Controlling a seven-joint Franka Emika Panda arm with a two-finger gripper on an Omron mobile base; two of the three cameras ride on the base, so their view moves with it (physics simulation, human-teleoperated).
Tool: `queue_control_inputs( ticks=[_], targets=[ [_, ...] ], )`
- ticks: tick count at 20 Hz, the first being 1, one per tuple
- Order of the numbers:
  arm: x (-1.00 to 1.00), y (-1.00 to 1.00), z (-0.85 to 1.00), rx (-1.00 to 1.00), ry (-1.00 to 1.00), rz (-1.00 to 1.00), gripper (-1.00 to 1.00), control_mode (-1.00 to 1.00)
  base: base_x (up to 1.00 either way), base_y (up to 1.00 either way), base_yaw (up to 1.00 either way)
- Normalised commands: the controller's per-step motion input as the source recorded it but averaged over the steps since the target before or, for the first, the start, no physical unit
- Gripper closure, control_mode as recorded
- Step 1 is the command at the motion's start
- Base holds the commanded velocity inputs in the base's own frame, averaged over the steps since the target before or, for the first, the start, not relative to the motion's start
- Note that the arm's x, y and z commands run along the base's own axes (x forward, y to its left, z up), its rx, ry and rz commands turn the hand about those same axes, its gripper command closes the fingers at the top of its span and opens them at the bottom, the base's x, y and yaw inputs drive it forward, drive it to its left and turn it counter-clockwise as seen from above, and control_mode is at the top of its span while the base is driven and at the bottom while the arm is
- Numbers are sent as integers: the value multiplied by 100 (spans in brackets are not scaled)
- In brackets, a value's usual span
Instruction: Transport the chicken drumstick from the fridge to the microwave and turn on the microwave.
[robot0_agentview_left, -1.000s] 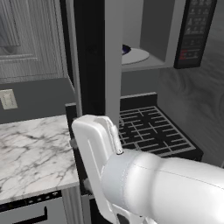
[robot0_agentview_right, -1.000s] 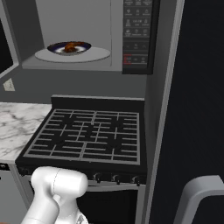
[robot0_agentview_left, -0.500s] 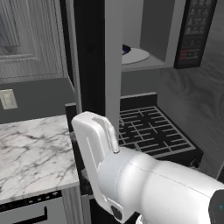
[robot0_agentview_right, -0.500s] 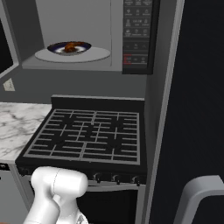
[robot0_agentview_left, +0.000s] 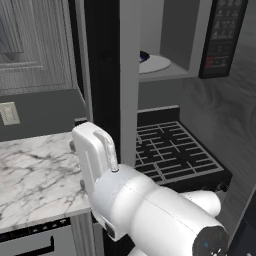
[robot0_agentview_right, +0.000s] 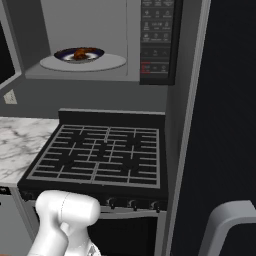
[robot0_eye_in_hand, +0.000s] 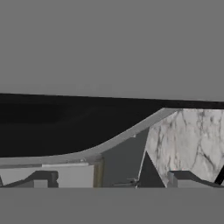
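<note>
microwave (robot0_agentview_right: 100, 45) mouth open, door (robot0_agentview_left: 107, 75) beside

Veined marble counter (robot0_agentview_left: 35, 170), matt black grated stove (robot0_agentview_right: 102, 155), glossy chicken drumstick (robot0_agentview_right: 80, 53)

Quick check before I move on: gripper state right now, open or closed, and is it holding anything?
Gripper: open, fingertips set wide apart, nothing between them. The chicken drumstick sits on a plate in the microwave.

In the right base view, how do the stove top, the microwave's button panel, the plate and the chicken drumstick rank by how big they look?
Largest to smallest as they look:
1. stove top, though it is also nearest the camera
2. microwave's button panel
3. plate
4. chicken drumstick
</note>
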Motion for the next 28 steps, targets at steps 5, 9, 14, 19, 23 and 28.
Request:
queue_control_inputs(
  ticks=[5,9,14,19,23,28],
  targets=[
    [16,19,0,8,-4,-14,-100,-100,0,0,0],
    [16,11,0,12,-1,-12,-100,-100,0,0,0],
    [16,8,0,12,-3,-8,-100,-100,0,0,0],
    [9,0,0,9,0,-5,-100,-100,0,0,0],
    [1,-10,0,8,0,-5,-100,-100,0,0,0],
    [0,-24,0,8,0,-6,-100,-100,0,0,0]
  ],
)
